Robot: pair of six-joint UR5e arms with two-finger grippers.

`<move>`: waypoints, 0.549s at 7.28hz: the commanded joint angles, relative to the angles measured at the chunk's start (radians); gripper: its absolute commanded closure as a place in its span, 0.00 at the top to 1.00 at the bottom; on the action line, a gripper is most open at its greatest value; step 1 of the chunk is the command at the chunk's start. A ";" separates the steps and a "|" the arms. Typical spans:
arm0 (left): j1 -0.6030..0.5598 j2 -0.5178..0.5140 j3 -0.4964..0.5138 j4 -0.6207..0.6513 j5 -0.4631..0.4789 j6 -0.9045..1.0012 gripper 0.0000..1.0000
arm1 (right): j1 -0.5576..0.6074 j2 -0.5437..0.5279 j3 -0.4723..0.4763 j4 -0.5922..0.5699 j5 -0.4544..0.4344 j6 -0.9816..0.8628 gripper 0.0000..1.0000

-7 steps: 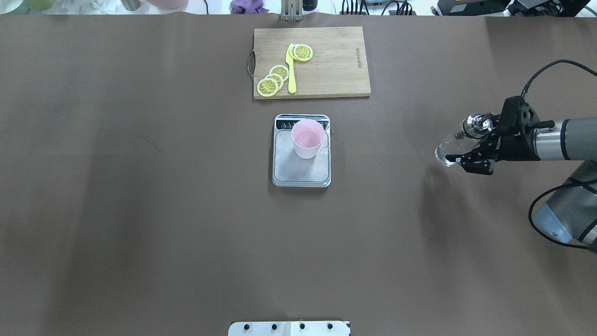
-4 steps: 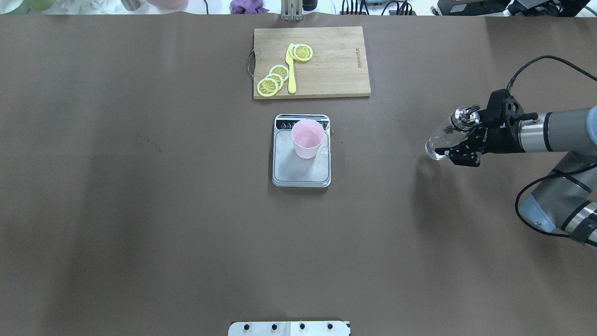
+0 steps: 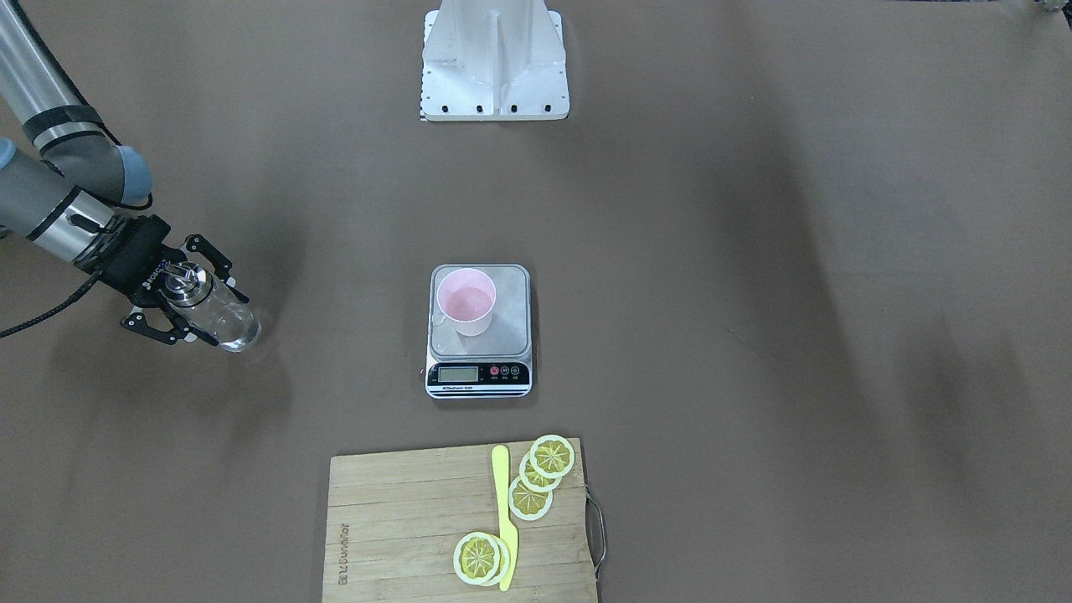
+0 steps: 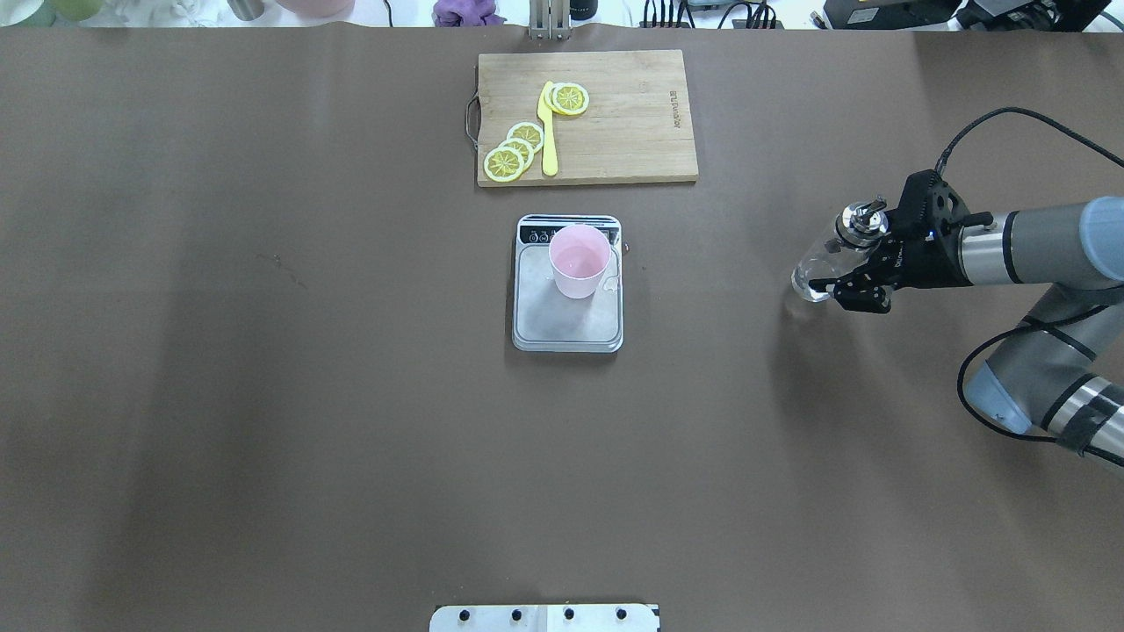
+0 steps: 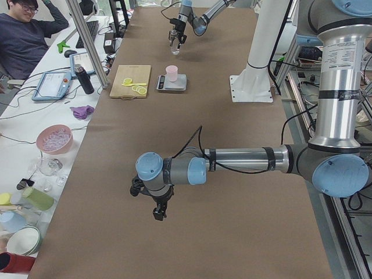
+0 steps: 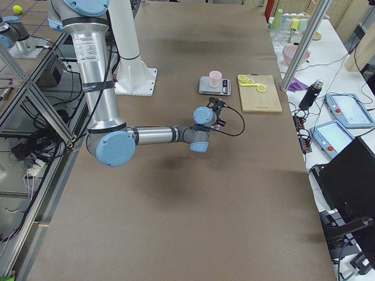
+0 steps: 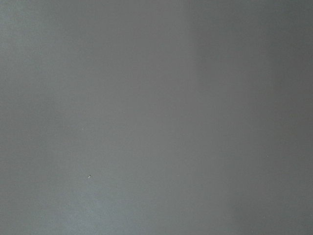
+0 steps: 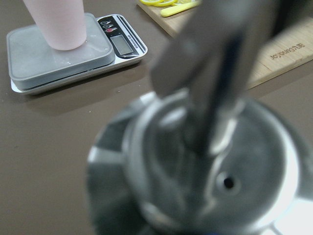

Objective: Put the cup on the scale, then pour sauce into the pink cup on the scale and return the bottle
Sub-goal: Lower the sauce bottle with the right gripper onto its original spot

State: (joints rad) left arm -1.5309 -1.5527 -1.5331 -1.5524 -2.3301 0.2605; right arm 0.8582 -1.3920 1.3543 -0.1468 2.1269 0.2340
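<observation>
The pale pink cup [image 4: 579,261] stands upright on the silver scale [image 4: 567,323], toward its display end; both also show in the front view, cup [image 3: 466,303] on scale [image 3: 505,295]. Far to the right, my right gripper [image 4: 834,279] is shut on the clear glass bottle [image 4: 817,268], which tilts slightly, its silver spout cap [image 4: 861,219] uppermost. The right wrist view is partly covered by that blurred cap [image 8: 205,166]. The sauce inside is too clear to make out. My left gripper [image 5: 157,213] hangs over bare table in the exterior left view only; whether it is open I cannot tell.
A wooden cutting board [image 4: 623,123] with lemon slices and a yellow knife lies beyond the scale. The robot's white base plate [image 4: 544,617] sits at the near edge. A person [image 5: 23,35] sits at a side desk cluttered with bowls and bottles.
My right gripper has carried the bottle leftward and a little farther from the robot, and the bottle appears lower and more upright. Cup and scale have not moved.
</observation>
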 commanded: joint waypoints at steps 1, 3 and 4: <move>0.002 -0.001 0.002 0.000 0.000 -0.001 0.98 | -0.013 0.002 -0.009 0.001 -0.005 -0.002 0.00; 0.002 -0.003 0.004 0.000 0.000 -0.001 0.98 | -0.016 0.002 -0.009 0.000 -0.007 -0.004 0.00; 0.002 -0.003 0.004 0.000 0.000 -0.001 0.98 | -0.016 0.002 -0.009 -0.005 -0.007 -0.004 0.00</move>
State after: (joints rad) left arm -1.5294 -1.5549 -1.5301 -1.5524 -2.3301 0.2593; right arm 0.8432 -1.3899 1.3456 -0.1480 2.1203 0.2303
